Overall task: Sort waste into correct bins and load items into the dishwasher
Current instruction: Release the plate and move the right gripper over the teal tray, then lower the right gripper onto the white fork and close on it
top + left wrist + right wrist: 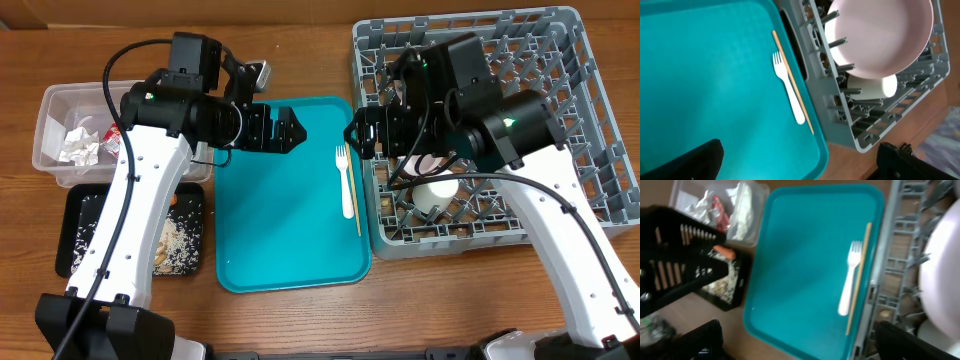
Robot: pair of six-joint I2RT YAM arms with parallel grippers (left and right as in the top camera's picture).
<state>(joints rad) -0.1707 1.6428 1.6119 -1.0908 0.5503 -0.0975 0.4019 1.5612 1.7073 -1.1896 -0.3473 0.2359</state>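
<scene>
On the right side of the teal tray [280, 235] lie the white fork [346, 185] and the thin wooden stick [355, 200], side by side. The right gripper [353, 133] hangs just past the fork's pointy end, at the edge of the grey dish rack [590, 130]. Its fingers are wide apart and hold nothing. The left gripper [302, 128] hangs over the tray, to the left of the fork. It is spread wide too, with nothing in it.

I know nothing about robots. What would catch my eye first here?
The bright teal tray mid-table, bare except for a white fork and a thin wooden stick near its right edge. Next, the big grey dish rack on the right, holding a pale-pink bowl and a small white cup.
</scene>
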